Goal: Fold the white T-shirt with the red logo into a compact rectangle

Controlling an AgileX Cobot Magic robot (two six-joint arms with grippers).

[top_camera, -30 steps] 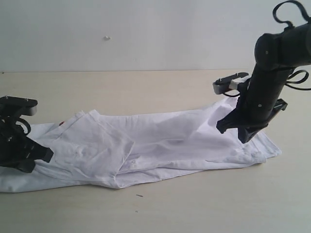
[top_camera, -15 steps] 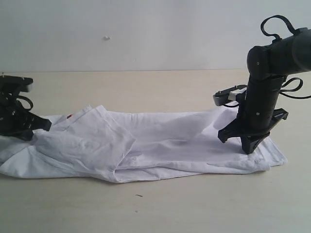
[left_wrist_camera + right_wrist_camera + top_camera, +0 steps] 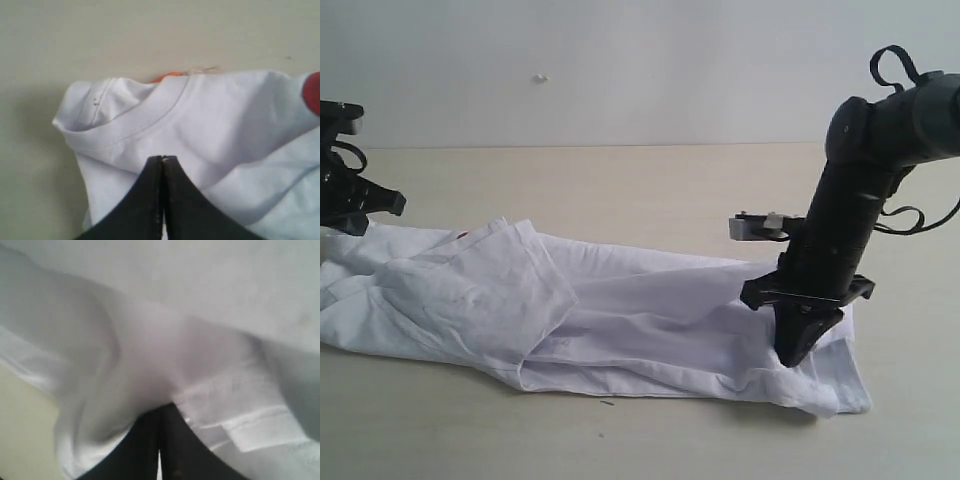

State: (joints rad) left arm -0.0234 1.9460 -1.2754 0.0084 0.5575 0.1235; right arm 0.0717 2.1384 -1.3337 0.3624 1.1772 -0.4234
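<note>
Tabletop: pale, wood-coloured, flat; carries the garment
White T-shirt: large cotton tee lying rumpled on the tabletop as a long folded band; collar end at the left, hem end at the right
Right gripper: black; jaws together, pinching the hem end; cloth bunched at the tips
Left gripper: black; jaws together, empty, above the cloth just below the ribbed collar
Red logo: mostly hidden by folds; a sliver shows near the collar
Orange tag: small; peeks out behind the collar
</note>
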